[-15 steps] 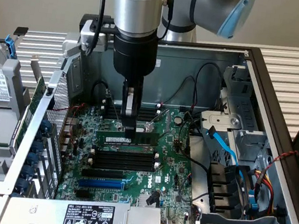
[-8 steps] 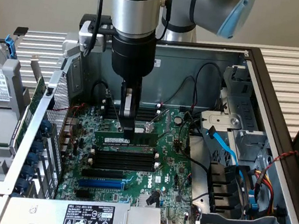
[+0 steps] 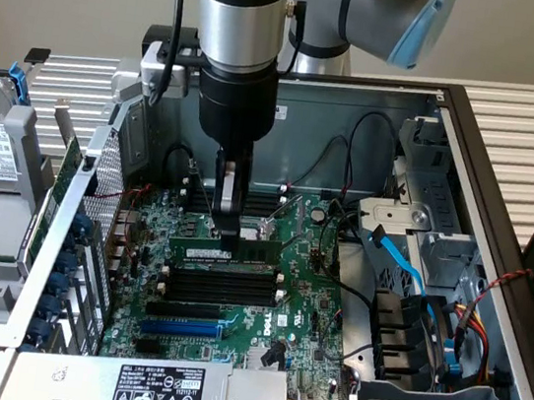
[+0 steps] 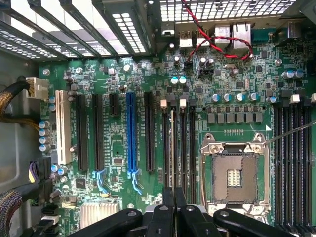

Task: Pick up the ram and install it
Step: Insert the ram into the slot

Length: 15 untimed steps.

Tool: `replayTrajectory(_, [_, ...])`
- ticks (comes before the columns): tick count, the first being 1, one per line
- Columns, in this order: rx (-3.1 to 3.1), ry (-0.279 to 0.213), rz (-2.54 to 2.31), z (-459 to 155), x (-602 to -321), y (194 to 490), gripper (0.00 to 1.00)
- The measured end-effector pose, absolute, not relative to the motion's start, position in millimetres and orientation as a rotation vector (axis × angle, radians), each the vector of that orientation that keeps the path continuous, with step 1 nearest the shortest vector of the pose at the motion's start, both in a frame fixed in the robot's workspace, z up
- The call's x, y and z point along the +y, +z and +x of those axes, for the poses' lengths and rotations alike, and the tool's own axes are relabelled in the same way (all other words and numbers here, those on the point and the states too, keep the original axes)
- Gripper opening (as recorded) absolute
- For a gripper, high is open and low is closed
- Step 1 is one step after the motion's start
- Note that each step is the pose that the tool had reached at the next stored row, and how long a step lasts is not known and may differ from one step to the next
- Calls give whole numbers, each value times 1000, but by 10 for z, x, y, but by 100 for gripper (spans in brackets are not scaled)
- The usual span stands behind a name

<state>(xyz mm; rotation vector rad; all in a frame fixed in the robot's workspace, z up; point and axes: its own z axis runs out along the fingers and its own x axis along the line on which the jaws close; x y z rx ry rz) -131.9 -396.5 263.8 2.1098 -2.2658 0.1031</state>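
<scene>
The ram (image 3: 258,252) is a thin green stick with a white label. It stands on edge over the nearer bank of black memory slots (image 3: 220,288) on the motherboard (image 3: 298,294) inside the open computer case. My gripper (image 3: 227,242) comes straight down from above and is shut on the ram's top edge near its middle. In the wrist view, the ram (image 4: 172,143) shows edge-on as a thin pale line running between the black slots with white end clips (image 4: 163,103). The dark fingertips (image 4: 168,205) are pressed together over it.
A long blue slot (image 3: 179,328) (image 4: 131,133) lies in front of the black ones. The CPU socket (image 4: 234,173) sits beside the ram. Blue cables (image 3: 397,263) and drive bays fill the exterior view's right. The power supply label (image 3: 155,393) is at the front. Red-black wires (image 4: 217,39) loop near the rear ports.
</scene>
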Motion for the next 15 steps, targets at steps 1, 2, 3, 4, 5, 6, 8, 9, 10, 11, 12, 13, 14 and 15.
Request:
replayTrajectory(1, [-2266,103,2110,-1319,-3965,2638,12])
replayTrajectory(2, [-2266,103,2110,-1318,-3968,2638,12])
replayTrajectory(3, [-2266,103,2110,-1318,-3972,2637,12])
replayTrajectory(4, [-2266,102,2109,-1316,-3975,2638,12])
replayTrajectory(5, [-2265,101,2109,-1312,-3978,2637,12])
replayTrajectory(6, [-2265,99,2108,-1309,-3980,2637,12])
replayTrajectory(8, [-2262,94,2106,-1302,-3985,2638,12])
replayTrajectory(9, [-2261,93,2105,-1301,-3986,2638,12])
replayTrajectory(10, [-2262,93,2105,-1301,-3986,2638,12])
replayTrajectory(11, [-2262,92,2105,-1301,-3987,2638,12])
replayTrajectory(12, [-2261,92,2105,-1301,-3987,2638,12])
replayTrajectory(13, [-2261,92,2105,-1300,-3987,2638,12])
replayTrajectory(14, [-2261,92,2105,-1300,-3987,2637,12])
replayTrajectory(15, [-2261,92,2105,-1300,-3989,2637,12])
